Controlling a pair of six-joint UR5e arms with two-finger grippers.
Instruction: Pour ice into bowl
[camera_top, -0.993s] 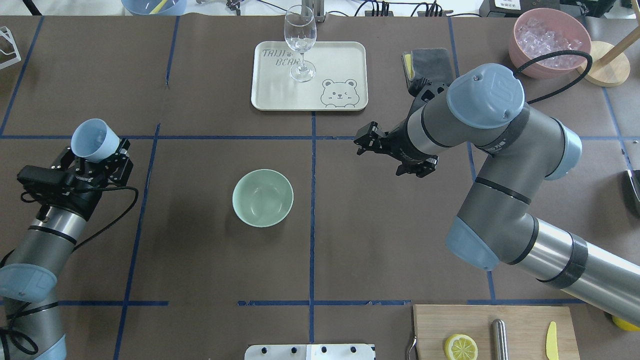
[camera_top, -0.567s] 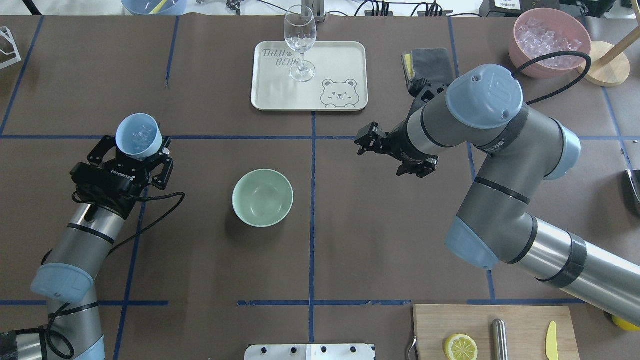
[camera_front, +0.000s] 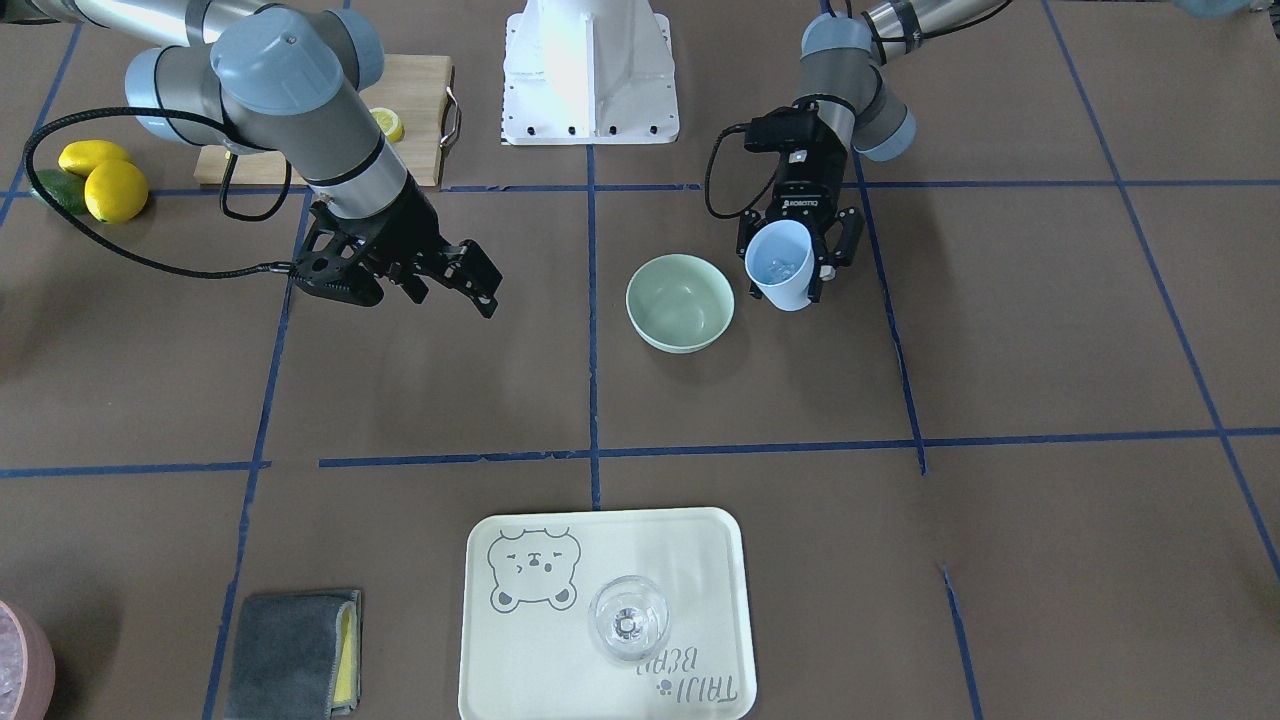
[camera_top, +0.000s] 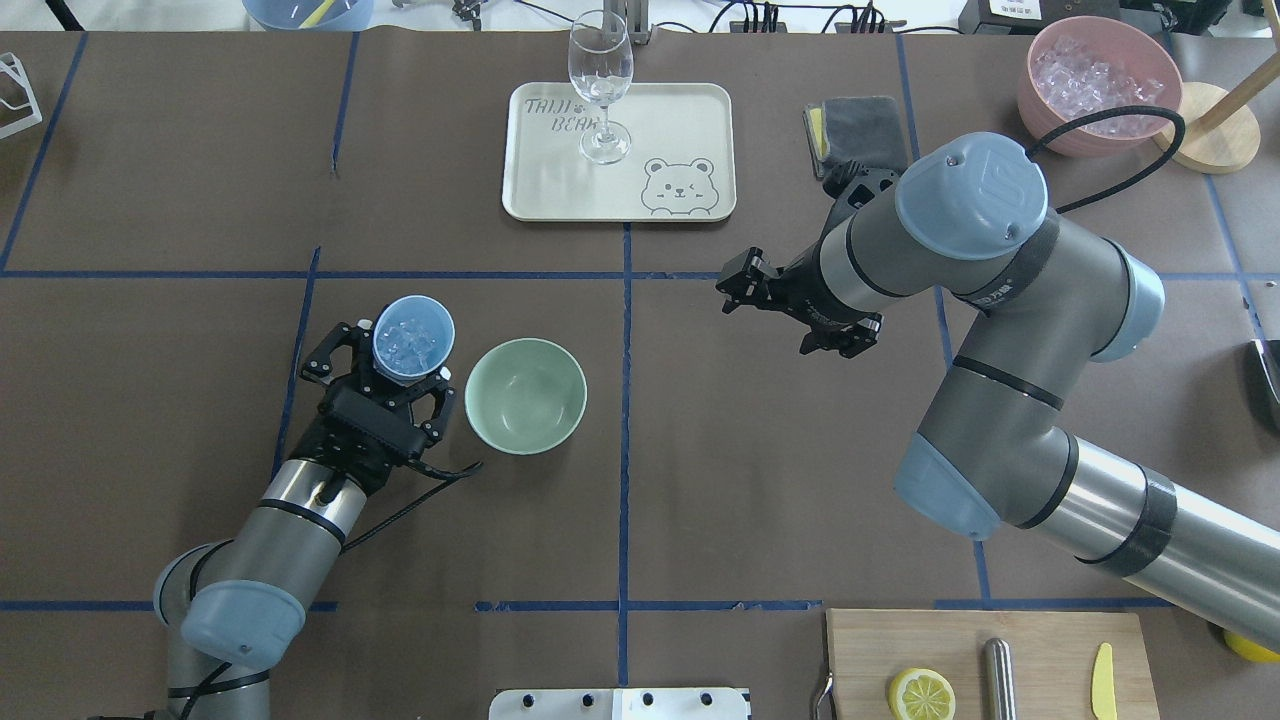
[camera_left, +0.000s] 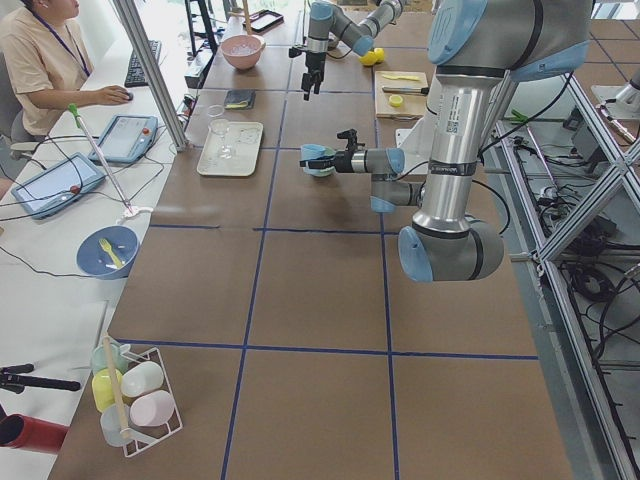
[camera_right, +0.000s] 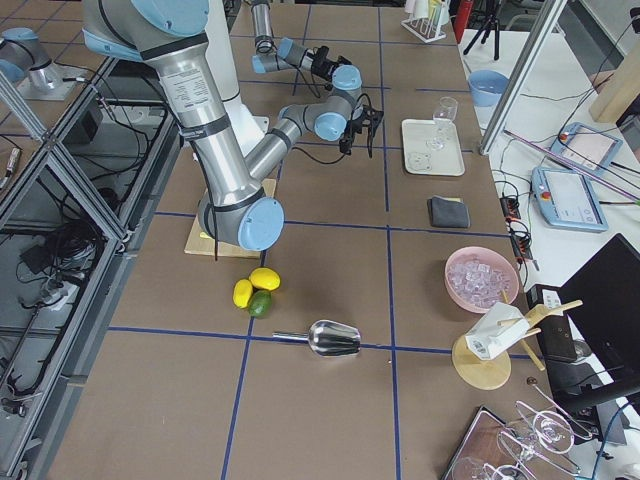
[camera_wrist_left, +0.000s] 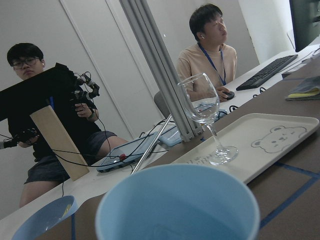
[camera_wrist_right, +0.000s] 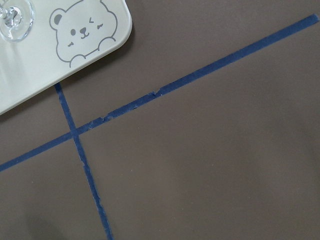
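Note:
My left gripper (camera_top: 392, 378) is shut on a light blue cup (camera_top: 413, 340) and holds it above the table, just left of the bowl's rim. Small clear ice cubes (camera_top: 406, 342) lie inside the cup. The cup stands nearly upright, mouth up. The pale mint-green bowl (camera_top: 526, 396) sits empty near the table's middle; it also shows in the front-facing view (camera_front: 680, 302), next to the cup (camera_front: 781, 266). The left wrist view shows only the cup's rim (camera_wrist_left: 177, 205); the ice is hidden there. My right gripper (camera_top: 768, 312) is open and empty, hovering right of the bowl.
A cream bear tray (camera_top: 690, 110) with a wine glass (camera_top: 600, 85) stands behind the bowl. A pink tub of whitish ice (camera_top: 1098, 85) and a grey cloth (camera_top: 860, 128) are at the back right. A cutting board (camera_top: 1040, 640) with a lemon half lies front right.
My left arm has carried the cup rightwards from the table's left side to just beside the bowl. The right arm has hardly moved.

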